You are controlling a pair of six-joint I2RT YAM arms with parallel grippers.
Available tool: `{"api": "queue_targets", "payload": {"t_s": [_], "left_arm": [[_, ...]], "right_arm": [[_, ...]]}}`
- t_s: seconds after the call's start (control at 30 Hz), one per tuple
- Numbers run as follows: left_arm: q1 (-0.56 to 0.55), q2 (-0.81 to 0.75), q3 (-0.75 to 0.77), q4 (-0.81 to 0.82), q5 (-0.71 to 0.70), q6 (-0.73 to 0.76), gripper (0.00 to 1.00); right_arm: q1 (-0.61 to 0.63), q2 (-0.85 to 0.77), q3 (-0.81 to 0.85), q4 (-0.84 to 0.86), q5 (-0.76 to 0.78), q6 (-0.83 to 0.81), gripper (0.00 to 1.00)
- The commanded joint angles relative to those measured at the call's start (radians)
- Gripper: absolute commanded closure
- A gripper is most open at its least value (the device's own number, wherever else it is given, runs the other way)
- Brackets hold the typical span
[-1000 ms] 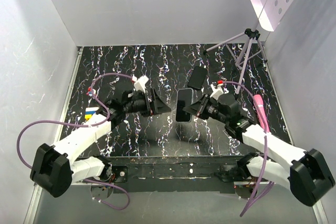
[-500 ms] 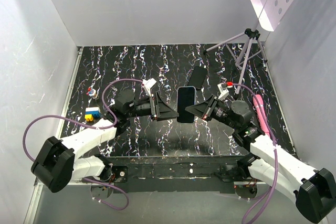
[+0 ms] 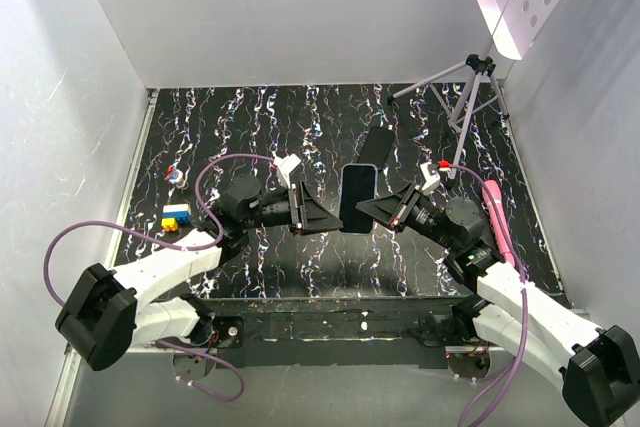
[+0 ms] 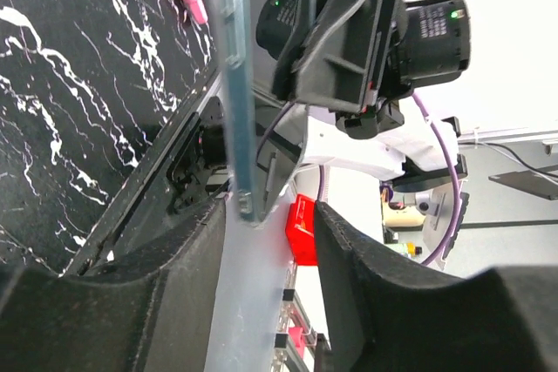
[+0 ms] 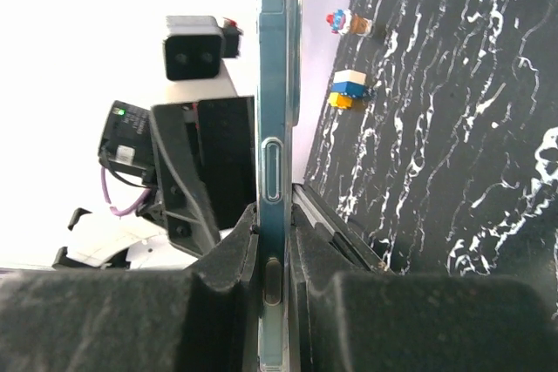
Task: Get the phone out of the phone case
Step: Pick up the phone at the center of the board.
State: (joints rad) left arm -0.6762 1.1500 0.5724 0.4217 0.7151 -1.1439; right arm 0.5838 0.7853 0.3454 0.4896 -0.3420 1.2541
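Observation:
The phone [image 3: 356, 195], black-screened, sits in a translucent bluish phone case and hangs above the middle of the table. My right gripper [image 3: 364, 208] is shut on its right edge. The right wrist view shows it edge-on [image 5: 277, 84], pinched between the pads of the right gripper [image 5: 272, 246], side buttons visible. My left gripper [image 3: 333, 219] reaches in from the left. In the left wrist view the cased phone's end [image 4: 234, 84] stands at the mouth of the left gripper [image 4: 266, 233], closer to the left finger [image 4: 174, 294]. The jaws stand apart, wider than the phone.
A dark flat rectangle [image 3: 377, 147] lies on the black marbled table [image 3: 250, 127] behind the phone. A pink pen [image 3: 497, 212] lies at the right, a small tripod [image 3: 470, 87] at the back right. Toy bricks [image 3: 176, 215] and a small figure [image 3: 175, 175] sit at the left. White walls enclose three sides.
My left gripper has moved right up to the phone's left edge and its jaws have narrowed. The right gripper, still shut on the phone, shifted it slightly right.

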Motion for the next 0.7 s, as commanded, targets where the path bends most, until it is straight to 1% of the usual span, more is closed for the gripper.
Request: {"api": "queue_targets", "payload": {"t_s": [0.0, 0.13, 0.27, 0.33, 0.5, 0.67], "left_arm": [[-0.029, -0.015, 0.02, -0.057, -0.011, 0.012, 0.59], [-0.031, 0.013, 0.014, -0.009, 0.006, -0.023, 0.62], [-0.037, 0.039, 0.014, 0.078, 0.024, -0.062, 0.57], [-0.039, 0.05, 0.018, 0.101, 0.03, -0.077, 0.58], [-0.039, 0.076, 0.014, 0.164, 0.032, -0.112, 0.63], [-0.039, 0.106, 0.012, 0.223, 0.041, -0.142, 0.71]], "right_arm": [[0.001, -0.035, 0.018, 0.171, 0.035, 0.041, 0.99], [0.001, -0.032, 0.009, 0.202, 0.038, 0.05, 0.99], [0.001, -0.014, 0.003, 0.243, 0.02, 0.051, 0.99], [0.002, -0.005, 0.001, 0.263, 0.006, 0.047, 0.99], [0.001, -0.001, 0.001, 0.259, -0.015, 0.028, 0.99], [0.001, -0.004, 0.003, 0.241, -0.023, 0.013, 0.99]]}}
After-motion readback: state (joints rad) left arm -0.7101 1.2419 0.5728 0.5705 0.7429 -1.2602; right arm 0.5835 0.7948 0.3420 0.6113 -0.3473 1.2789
